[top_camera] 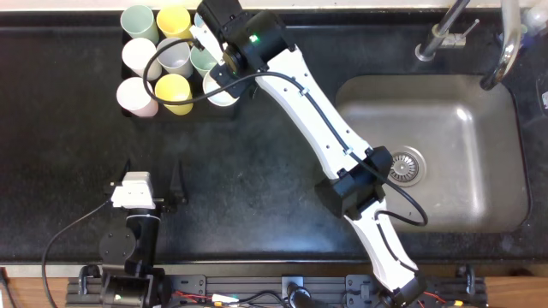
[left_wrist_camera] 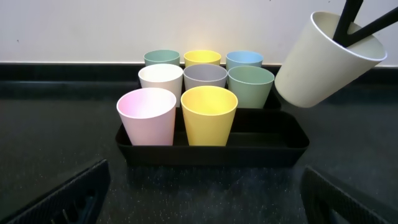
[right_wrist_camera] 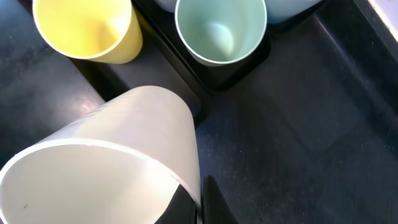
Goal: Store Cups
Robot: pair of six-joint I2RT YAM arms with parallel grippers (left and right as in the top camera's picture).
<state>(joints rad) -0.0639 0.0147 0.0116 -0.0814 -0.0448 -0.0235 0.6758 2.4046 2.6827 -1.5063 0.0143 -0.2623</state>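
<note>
Work surface: 1 black speckled countertop (top_camera: 68,154), glossy, with scattered light reflections. Set into its right portion is 1 stainless steel sink (top_camera: 462,197), rectangular with rounded corners, with 1 round drain (top_camera: 406,165) slightly left of its centre. A chrome tap (top_camera: 445,32) stands on the counter behind the basin. Rear boundary: a plain pale wall (left_wrist_camera: 74,31) meets the counter's back edge, with a brighter warm patch of light at its centre. A wooden strip (top_camera: 26,295) runs along the counter's front edge.
</note>
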